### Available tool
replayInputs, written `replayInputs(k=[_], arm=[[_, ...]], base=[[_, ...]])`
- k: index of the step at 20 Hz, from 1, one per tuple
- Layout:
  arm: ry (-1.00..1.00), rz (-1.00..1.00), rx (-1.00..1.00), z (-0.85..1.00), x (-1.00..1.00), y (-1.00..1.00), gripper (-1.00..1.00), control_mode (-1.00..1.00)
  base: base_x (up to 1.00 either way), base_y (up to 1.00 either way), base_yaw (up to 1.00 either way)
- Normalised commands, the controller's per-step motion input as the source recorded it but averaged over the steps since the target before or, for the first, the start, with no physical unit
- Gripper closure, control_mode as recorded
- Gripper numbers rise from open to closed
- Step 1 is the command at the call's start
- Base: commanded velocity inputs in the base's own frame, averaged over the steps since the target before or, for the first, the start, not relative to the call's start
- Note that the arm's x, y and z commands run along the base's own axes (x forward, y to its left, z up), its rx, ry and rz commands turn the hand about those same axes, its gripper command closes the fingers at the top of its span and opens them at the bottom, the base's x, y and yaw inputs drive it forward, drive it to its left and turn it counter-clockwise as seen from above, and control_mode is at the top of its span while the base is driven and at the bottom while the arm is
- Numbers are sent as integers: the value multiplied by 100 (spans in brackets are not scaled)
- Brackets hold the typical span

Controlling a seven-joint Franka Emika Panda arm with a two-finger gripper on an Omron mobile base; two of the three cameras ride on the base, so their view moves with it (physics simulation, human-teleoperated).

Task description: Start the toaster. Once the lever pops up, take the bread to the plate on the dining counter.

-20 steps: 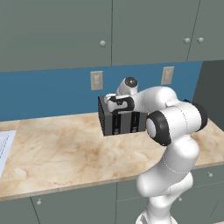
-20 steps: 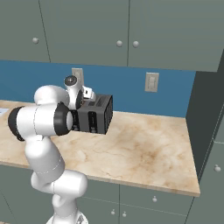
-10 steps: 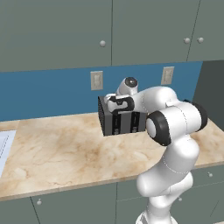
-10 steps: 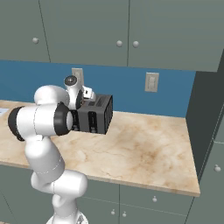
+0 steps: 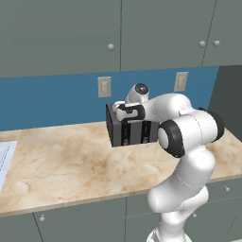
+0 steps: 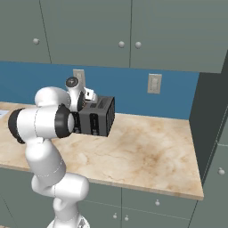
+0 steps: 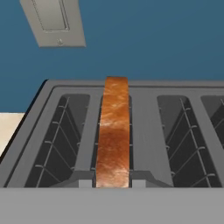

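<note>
While the hand [image 5: 126,113] hung over the toaster [image 6: 99,117], its jaws were apart, and you cannot tell from these views whether they gripped anything. Directly beneath the hand, the bread [image 7: 113,131] stood on edge in the second slot from the near end, its brown crust proud of the slot rim; the neighbouring slots held nothing. The toaster sat on the table [image 5: 61,160] by the blue wall. You would judge the step in hand to be the pickup of the slice: the next move called for a firm pinch across the crust and a straight lift clear of the wire guides.
</note>
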Motion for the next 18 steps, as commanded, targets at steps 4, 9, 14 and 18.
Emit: replayInputs(k=[4, 9, 14, 18], arm=[[0, 0, 0, 0, 1, 0, 100, -100], [-6, 0, 0, 17, 0, -1, 100, -100], [-6, 0, 0, 25, 0, 0, 100, -100], [-8, 0, 0, 32, -7, 0, 100, -100]], base=[[0, 0, 0], [0, 0, 0], [0, 0, 0], [0, 0, 0]])
